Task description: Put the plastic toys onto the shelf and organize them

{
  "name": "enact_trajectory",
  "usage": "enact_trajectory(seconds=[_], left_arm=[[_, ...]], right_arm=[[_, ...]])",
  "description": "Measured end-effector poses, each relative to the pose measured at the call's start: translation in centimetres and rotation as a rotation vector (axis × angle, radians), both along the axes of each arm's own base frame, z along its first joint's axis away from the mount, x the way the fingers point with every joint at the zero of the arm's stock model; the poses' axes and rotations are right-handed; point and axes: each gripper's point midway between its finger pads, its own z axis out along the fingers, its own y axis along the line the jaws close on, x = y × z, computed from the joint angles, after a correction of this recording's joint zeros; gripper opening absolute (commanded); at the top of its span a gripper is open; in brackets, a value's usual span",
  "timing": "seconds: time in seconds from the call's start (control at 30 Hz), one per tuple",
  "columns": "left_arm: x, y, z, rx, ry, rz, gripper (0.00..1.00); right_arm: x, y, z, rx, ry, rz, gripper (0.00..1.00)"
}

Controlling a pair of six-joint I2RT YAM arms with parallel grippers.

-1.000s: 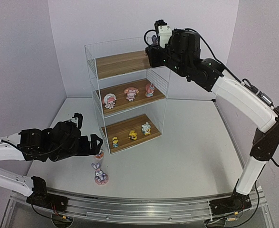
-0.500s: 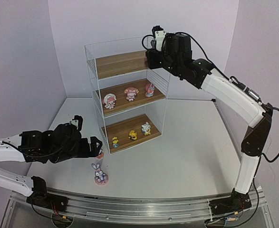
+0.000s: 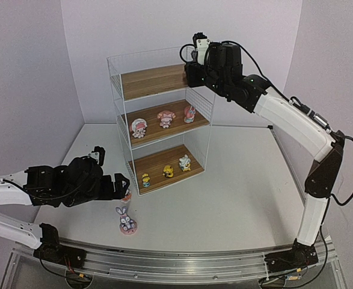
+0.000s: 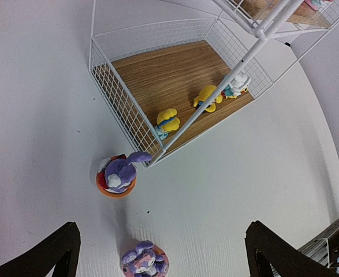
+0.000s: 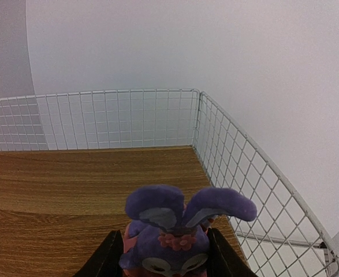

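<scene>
White table (image 3: 242, 198) below, I count nine on or near the shelf (image 3: 152, 81): three pink-white toys (image 3: 166, 118) mid-board, three tiny ones (image 3: 168, 171) lowest, two purple bunnies (image 4: 118, 175) beneath my spread left gripper (image 3: 122, 183), one cropped, a third bunny (image 5: 175, 213) pinched by right gripper (image 5: 164, 259) over the top board.

Top board (image 5: 71, 190) offers free room (wire mesh (image 5: 244, 167) walls its back and right side).

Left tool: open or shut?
Open. In the wrist view the left tool has its fingers wide apart, gripping nothing.
</scene>
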Motion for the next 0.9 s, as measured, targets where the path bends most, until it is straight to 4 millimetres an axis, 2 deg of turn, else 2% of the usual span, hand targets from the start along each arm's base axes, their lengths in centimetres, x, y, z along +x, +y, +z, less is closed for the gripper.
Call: enact_trajectory(seconds=[0.2,0.57,0.7,0.77,0.9], left_arm=[[-0.02,-0.05,0.0,-0.002,0.001,-0.002,1.0],[-0.07,-0.63,0.07,-0.02,0.006,-0.017,1.0],[-0.06,-0.78,-0.02,-0.019,0.008,-0.02,1.0],[-0.06,-0.82,-0.01,-0.019,0.007,-0.022,1.0],[-0.02,-0.91,0.08,-0.022,0.004,-0.024,1.0]], right_arm=[[0.08,-0.15,-0.03,0.011,0.004,-0.009,0.55],[0.1,-0.22,-0.02,0.016,0.006,-0.013,0.57],[0.1,-0.22,-0.03,0.019,0.007,-0.013,0.71],[0.09,-0.2,-0.04,0.015,0.006,-0.012,0.82],[-0.05,-0.03,-0.58,0.015,0.018,0.002,0.9]])
